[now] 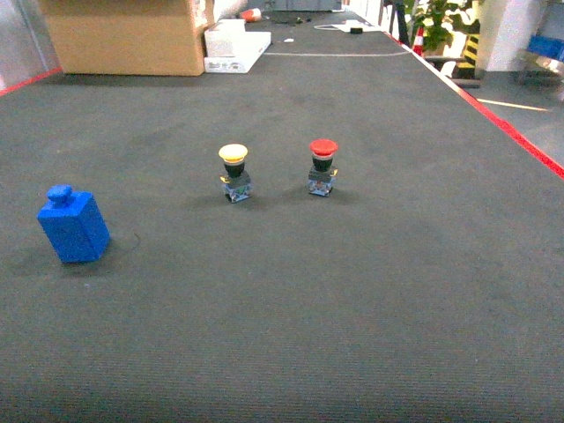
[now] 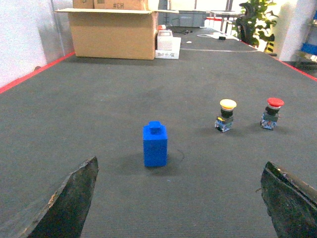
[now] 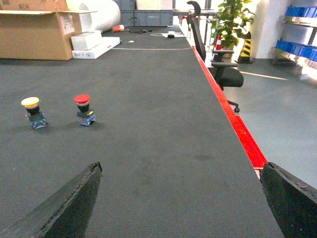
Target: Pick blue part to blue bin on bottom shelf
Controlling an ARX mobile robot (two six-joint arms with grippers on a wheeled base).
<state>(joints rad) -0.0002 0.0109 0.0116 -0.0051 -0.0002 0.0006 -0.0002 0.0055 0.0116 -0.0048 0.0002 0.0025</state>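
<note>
The blue part is a small blue block with a knob on top, standing upright on the dark grey table at the left of the head view. In the left wrist view the blue part stands ahead of my left gripper, a little left of centre, well beyond the fingertips. That gripper is open with nothing between its fingers. My right gripper is open too, over bare table near the red right edge. Neither gripper shows in the head view. Blue bins on a shelf show at the top right of the right wrist view.
A yellow-capped push button and a red-capped push button stand mid-table. A cardboard box and a white box sit at the far end. A red strip marks the table's right edge, with an office chair beyond.
</note>
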